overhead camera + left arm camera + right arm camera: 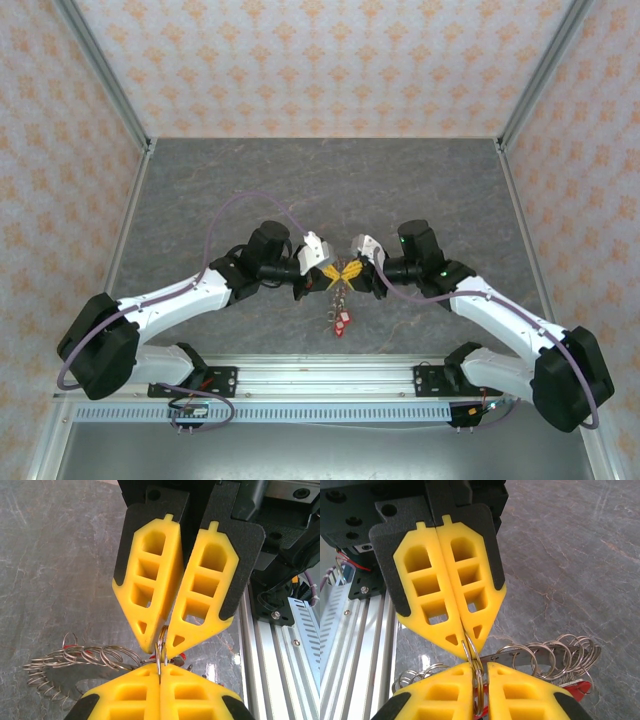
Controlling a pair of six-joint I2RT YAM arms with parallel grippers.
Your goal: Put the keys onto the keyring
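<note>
From above, the left gripper (334, 272) and right gripper (356, 269) meet tip to tip over the table (200, 200), letting the keys (342, 320) hang free below.

In the left wrist view, the left jaws pinch the keyring (159, 661). It stands upright and edge-on, its plane running from gripper to gripper.

In the right wrist view, the right jaws sit narrowly parted around the keyring, possibly loose.

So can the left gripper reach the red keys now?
Probably not: the left gripper is shut on a wire ring, tip to tip with the right gripper; the red keys trail from it on linked rings.
</note>
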